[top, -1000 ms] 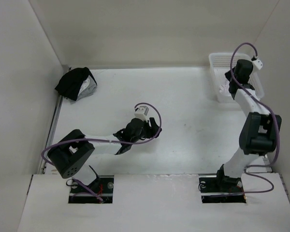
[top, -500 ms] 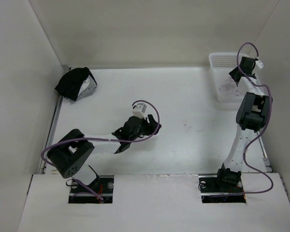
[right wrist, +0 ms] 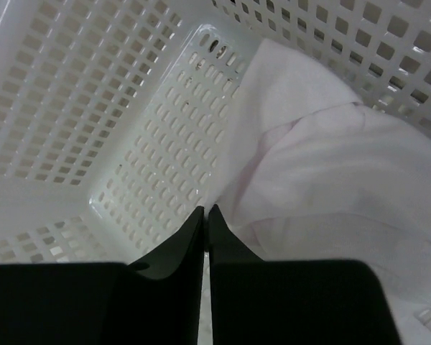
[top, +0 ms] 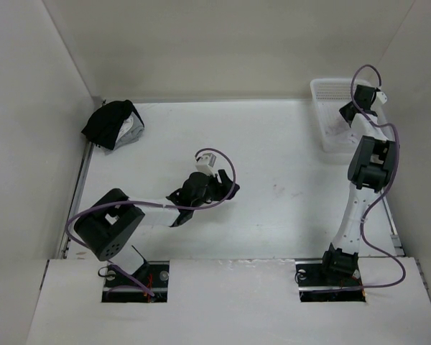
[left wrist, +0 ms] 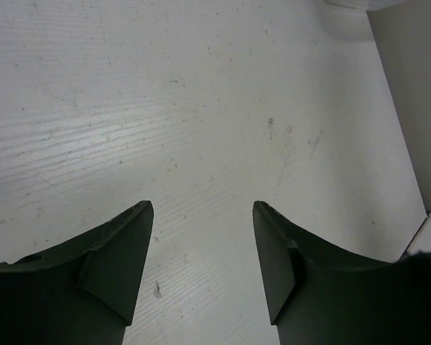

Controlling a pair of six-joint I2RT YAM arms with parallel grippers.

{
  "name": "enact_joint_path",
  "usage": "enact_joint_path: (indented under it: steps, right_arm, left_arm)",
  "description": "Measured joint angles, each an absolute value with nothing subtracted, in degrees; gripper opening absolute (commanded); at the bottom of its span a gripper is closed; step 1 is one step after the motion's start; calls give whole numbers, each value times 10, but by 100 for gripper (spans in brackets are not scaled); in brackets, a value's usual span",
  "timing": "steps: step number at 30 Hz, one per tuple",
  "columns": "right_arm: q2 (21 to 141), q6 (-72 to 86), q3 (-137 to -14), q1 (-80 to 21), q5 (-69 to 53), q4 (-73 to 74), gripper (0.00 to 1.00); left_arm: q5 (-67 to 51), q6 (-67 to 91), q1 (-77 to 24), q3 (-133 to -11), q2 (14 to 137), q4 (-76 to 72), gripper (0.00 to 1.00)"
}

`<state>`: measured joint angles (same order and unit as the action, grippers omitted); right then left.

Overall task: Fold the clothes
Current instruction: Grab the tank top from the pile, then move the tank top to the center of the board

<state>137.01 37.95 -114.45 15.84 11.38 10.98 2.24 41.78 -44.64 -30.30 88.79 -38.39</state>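
Down inside the white basket (right wrist: pixel 72 93), your right claw (right wrist: pixel 206 210) is clenched, its tips at the edge of the clothes (right wrist: pixel 330 165), which lie bunched against the basket's left wall (you cannot tell whether a fold is pinched). Your left claw (left wrist: pixel 201 208) hangs released over the table (left wrist: pixel 201 86). From above, the right arm hides most of the garment.
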Motion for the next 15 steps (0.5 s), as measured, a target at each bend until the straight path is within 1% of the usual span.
enact_joint_path:
  steps: [3,4,7,9,12,15]
  right_arm:
    - [1353,382,-1109,158,110,70,2]
    - [1332,383,-1075,158,107,48,2]
    - [1231,387,-961,154,98,16,2]
    - [1156,388,-921,147,92,8,2]
    - [1028,388,-907,115,81,-20,2]
    - [909,383,-930,52,69,-49,3]
  left_arm:
    - [18,422,-446,-303,892,-387,56]
    - [16,424,-446,-303,893,-389,56]
    - [13,425,-446,-302,894,-391,56]
    - [12,425,-446,-302,894,-394,55]
    - [13,427,-439,-298,893,-398,55]
    - [16,432,-421,-289,884,-398,54]
